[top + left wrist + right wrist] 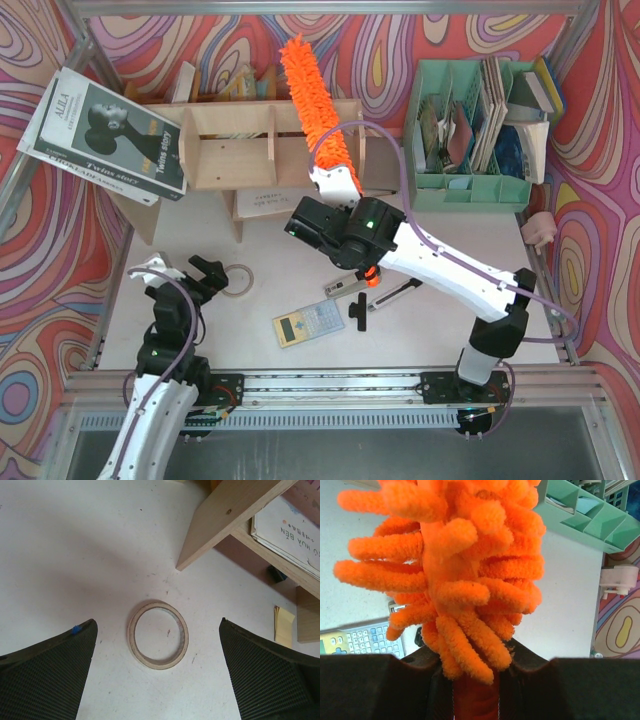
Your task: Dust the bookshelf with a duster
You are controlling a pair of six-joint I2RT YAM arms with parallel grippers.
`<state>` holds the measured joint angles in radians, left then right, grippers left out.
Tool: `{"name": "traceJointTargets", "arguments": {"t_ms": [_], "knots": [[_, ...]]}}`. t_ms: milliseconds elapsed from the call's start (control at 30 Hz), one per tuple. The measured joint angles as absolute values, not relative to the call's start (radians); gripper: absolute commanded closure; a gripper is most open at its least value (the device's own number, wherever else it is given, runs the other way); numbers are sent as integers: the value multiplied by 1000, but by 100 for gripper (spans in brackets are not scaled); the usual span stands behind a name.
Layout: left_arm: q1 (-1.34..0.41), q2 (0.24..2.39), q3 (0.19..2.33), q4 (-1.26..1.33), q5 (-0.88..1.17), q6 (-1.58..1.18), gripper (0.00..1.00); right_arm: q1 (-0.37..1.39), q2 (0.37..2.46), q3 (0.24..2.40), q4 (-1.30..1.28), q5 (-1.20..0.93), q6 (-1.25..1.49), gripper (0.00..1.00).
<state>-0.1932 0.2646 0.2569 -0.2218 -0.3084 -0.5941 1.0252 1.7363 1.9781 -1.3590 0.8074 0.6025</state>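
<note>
The orange fluffy duster [312, 95] points away from me, and in the top view its brush crosses the right part of the light plywood bookshelf [235, 150]. My right gripper [336, 186] is shut on the duster's handle just below the brush. The right wrist view shows the fluffy strands [465, 570] rising straight out of the right gripper [475, 680]. A short orange handle end [372, 279] sticks out behind the wrist. Low at the table's left, my left gripper [205, 275] is open over bare table and holds nothing. Several shelf panels show in the left wrist view.
A tape ring [159, 664] lies just ahead of the left gripper [158, 621]. A calculator [308, 322] and black tools [360, 310] lie mid-table. A mint-green organiser [470, 130] stands back right. A large book [105, 135] leans at the shelf's left end.
</note>
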Motion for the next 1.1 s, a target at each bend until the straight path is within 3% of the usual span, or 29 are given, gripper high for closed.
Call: {"name": "traceJointTargets", "arguments": {"t_ms": [633, 1100], "knots": [[-194, 218, 256, -207, -285, -594, 2, 1072, 1768, 2061, -1275, 732, 543, 100], [-194, 236, 253, -207, -285, -595, 1, 1064, 1734, 1981, -1380, 828, 676, 100]]}}
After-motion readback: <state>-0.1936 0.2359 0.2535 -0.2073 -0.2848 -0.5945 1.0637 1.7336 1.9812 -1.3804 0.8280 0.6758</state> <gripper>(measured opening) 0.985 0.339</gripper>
